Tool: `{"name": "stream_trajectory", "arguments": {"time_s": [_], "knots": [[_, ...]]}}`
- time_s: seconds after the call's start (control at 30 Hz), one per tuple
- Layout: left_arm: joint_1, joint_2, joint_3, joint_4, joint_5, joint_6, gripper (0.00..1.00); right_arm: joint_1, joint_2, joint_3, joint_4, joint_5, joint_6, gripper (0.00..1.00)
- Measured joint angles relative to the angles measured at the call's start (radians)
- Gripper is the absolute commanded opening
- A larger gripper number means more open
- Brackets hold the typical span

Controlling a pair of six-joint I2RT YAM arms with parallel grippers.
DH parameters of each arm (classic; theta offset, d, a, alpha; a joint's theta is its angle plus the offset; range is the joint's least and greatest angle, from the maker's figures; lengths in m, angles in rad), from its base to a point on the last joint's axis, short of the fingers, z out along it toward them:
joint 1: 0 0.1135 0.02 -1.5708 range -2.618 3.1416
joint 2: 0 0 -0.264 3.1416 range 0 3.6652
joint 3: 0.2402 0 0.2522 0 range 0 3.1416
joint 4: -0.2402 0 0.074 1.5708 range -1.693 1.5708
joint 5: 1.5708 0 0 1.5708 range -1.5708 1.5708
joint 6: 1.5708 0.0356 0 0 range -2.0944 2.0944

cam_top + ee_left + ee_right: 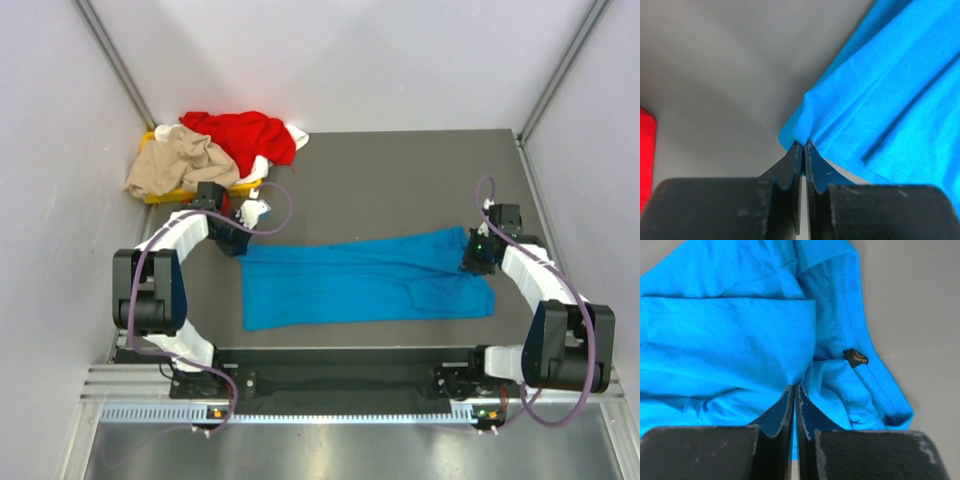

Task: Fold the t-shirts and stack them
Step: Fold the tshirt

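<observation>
Blue t-shirt (360, 280) lies stretched across the table (400, 180). Left gripper (803, 144) pinches its far-left corner, right gripper (794, 386) pinches cloth beside the collar (size tag showing). Red shirt (245, 135) and beige shirt (180, 162) are heaped back-left.

Right gripper (795, 388) clamped on blue t-shirt (715, 340).
Jaws pressed together at 6 o'clock, pinching a cloth fold. Ribbed collar (850, 295) runs from 1 to 4 o'clock, bearing a black label (855, 358). Grey table (920, 300) at 3 o'clock.
</observation>
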Motion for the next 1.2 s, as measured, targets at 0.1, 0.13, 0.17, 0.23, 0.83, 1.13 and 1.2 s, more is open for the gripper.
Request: {"name": "stream_trajectory", "arguments": {"time_s": [0.1,0.13,0.17,0.23,0.83,1.13,1.2], "knots": [[0.001,-0.023,0.0,-0.047,0.031,0.056,0.25,-0.005,0.005,-0.006,-0.001,0.011,0.002,0.16],[0.003,-0.034,0.0,-0.069,0.042,0.08,0.3,-0.006,0.005,-0.008,0.0,0.015,0.008,0.26],[0.008,-0.047,0.0,-0.1,0.055,0.113,0.36,-0.009,0.005,-0.011,0.0,0.022,0.01,0.34],[0.023,-0.064,0.0,-0.165,0.073,0.18,0.48,-0.013,0.005,-0.012,-0.006,0.039,0.01,0.43],[0.05,-0.053,0.149,-0.192,0.237,-0.013,0.55,0.518,0.141,0.235,0.118,0.004,0.021,0.24],[0.035,0.01,0.029,0.087,-0.028,-0.284,0.76,0.315,0.208,0.239,0.091,0.155,0.066,0.6],[0.034,0.013,0.028,0.116,-0.045,-0.293,0.76,0.217,0.187,0.228,0.101,0.181,0.06,0.63]]}}
